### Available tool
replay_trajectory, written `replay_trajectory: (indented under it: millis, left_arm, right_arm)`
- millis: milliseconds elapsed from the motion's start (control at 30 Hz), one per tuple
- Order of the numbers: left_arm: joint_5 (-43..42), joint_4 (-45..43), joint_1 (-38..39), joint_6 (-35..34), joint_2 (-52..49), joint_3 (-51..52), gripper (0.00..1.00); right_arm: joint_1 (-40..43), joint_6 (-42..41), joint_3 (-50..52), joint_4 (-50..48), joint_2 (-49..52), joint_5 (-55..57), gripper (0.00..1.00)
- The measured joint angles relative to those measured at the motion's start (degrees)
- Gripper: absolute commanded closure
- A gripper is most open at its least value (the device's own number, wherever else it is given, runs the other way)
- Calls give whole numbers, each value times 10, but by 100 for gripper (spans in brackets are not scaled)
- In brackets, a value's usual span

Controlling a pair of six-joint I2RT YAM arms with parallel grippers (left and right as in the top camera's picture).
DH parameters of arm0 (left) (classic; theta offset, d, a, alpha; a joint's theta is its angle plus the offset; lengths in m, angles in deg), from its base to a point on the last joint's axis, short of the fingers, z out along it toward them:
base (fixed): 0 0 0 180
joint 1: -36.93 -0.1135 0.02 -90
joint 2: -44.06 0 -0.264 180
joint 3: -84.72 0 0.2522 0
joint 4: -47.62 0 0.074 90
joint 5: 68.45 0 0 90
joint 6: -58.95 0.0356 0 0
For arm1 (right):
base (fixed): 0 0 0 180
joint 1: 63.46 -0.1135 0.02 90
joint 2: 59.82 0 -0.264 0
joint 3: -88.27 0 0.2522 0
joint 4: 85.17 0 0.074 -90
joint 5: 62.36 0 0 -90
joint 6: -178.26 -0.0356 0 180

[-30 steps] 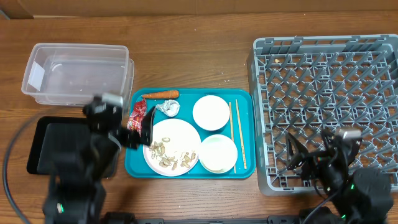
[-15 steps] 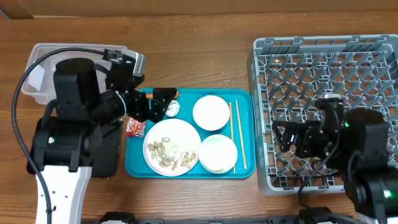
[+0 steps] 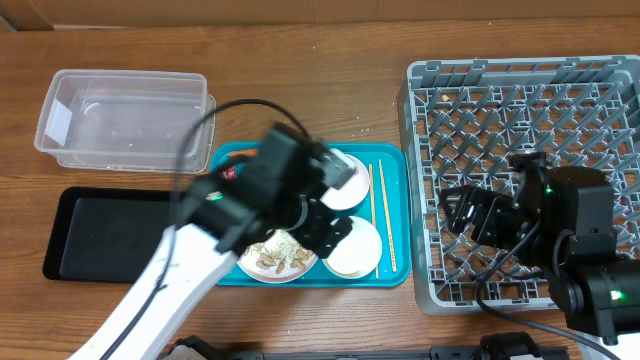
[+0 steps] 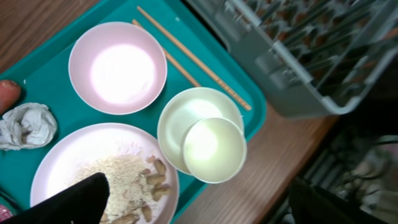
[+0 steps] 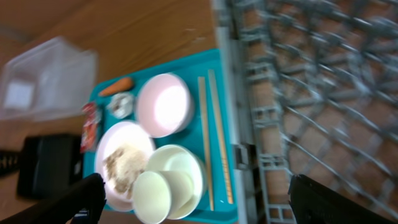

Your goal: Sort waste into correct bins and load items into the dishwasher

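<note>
Here, left gripper [image 3: 330,205] splayed over tray [image 3: 398,165], right gripper [image 3: 458,215] over rack [image 3: 520,80]

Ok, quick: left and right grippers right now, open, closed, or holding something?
Left gripper: jaws open, holding nothing.
Right gripper: jaws open, holding nothing.

The wooden table [image 3: 300,90] carried four things directly on its brown planks. A clear tub [image 3: 120,118] sat toward the far left corner. In front of it, nearer the front edge on the left side, lay a shallow black tray [image 3: 100,232]. A teal tray [image 3: 395,165] rested in the middle of the table, just beside the black tray. A large grey dish rack [image 3: 520,110] filled the right side, close against the teal tray and reaching to the right edge.
</note>
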State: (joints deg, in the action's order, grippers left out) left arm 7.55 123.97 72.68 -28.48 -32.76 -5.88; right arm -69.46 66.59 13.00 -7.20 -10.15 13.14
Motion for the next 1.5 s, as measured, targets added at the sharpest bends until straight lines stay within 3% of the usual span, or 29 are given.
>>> replay_trajectory:
  millis: [100, 200, 300, 467, 667, 833, 900, 1200, 1433, 1500]
  left_arm:
    - [26, -9, 25, -17, -48, -1, 38]
    - [30, -8, 37, -23, -101, -1, 41]
    - [31, -4, 41, -24, -153, -1, 50]
    - [33, 9, 43, -27, -224, -1, 50]
    - [34, 8, 44, -27, -256, -1, 80]
    - [35, 0, 59, -31, -270, -1, 88]
    - [35, -3, 66, -31, -271, -1, 96]
    - [58, 28, 68, -44, -271, -12, 96]
    - [57, 74, 37, -52, -252, -102, 96]
    - [56, 85, 20, -52, -234, -130, 96]
  right_arm:
    - [0, -70, 0, 22, 0, 62, 3]
    - [0, -113, 0, 29, 0, 98, 7]
    - [0, -138, 0, 35, 0, 124, 9]
    - [0, -161, 0, 36, 0, 143, 9]
    - [0, -171, 0, 36, 2, 150, 9]
    - [0, -173, 0, 36, 13, 150, 9]
    - [0, -173, 0, 38, 19, 150, 9]
    - [0, -173, 0, 39, 31, 150, 9]
    - [0, -173, 0, 45, 31, 150, 8]
    - [0, -174, 0, 46, 31, 150, 4]
